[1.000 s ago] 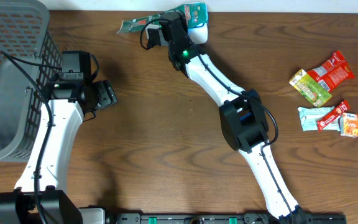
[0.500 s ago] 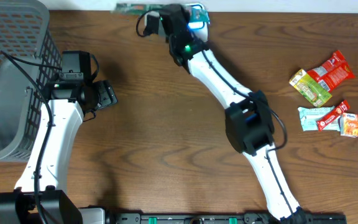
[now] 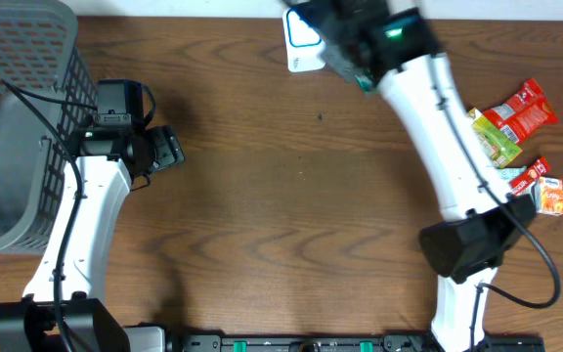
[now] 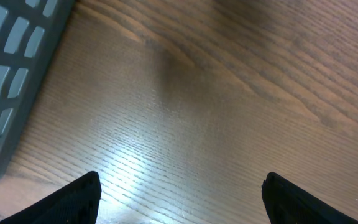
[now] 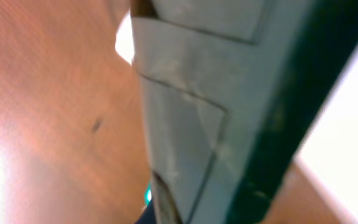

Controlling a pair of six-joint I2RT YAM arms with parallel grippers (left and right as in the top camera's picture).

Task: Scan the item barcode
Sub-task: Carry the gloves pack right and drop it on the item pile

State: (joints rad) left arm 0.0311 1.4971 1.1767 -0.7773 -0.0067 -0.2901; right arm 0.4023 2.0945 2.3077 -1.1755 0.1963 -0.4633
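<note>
We see a brown wooden table with wavy grain filling nearly the whole overhead frame. Along the top edge runs a narrow pale strip, which we cannot identify. In the left wrist view, a bright glare lies on the wood at lower left.

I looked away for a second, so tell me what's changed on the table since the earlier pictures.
The right arm swung toward its right, carrying the packet with it, still gripped; a pale item left on the table now shows from above. The left arm, the basket and the snack pile stayed where they were.
</note>
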